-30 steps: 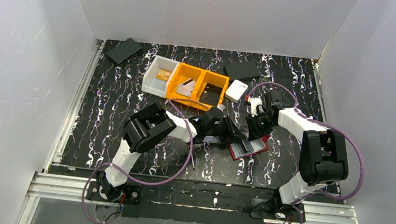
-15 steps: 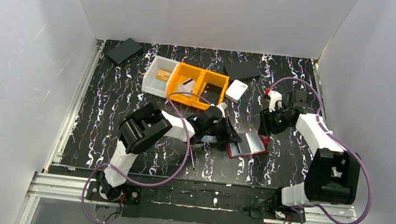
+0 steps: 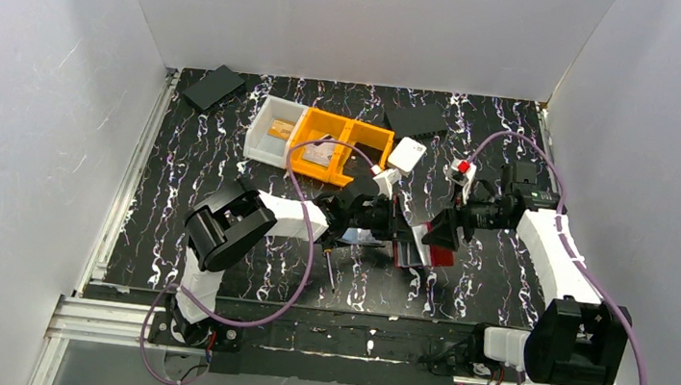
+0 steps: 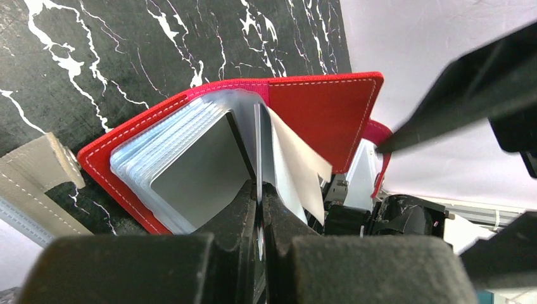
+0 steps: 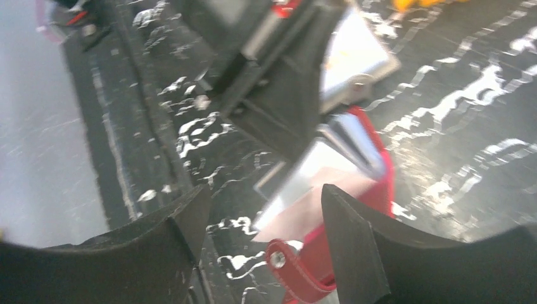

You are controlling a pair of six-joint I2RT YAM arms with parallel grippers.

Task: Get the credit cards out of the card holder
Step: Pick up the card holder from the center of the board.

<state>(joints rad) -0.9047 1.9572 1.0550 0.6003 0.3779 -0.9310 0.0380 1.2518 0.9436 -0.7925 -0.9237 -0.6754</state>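
Left gripper (image 4: 259, 190) pinches a floppy sleeve (image 4: 258, 149) of the red card holder (image 4: 323, 114), right gripper (image 5: 266, 193) gapes empty; the stiff, slick grey credit card (image 4: 196, 171) probably suits an edge grip.

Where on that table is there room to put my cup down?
Bare tabletop lies left of the white bin and left arm; another patch lies between the card holder and the right arm. Crowded: the middle, where left gripper and right gripper meet.

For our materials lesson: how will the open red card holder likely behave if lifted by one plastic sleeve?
Probably floppy: the red card holder has a soft stitched cover, and its sleeves fan apart loosely. It looks thin and light, so it may all lift with the sleeve the left gripper pinches. The glossy plastic could slip.
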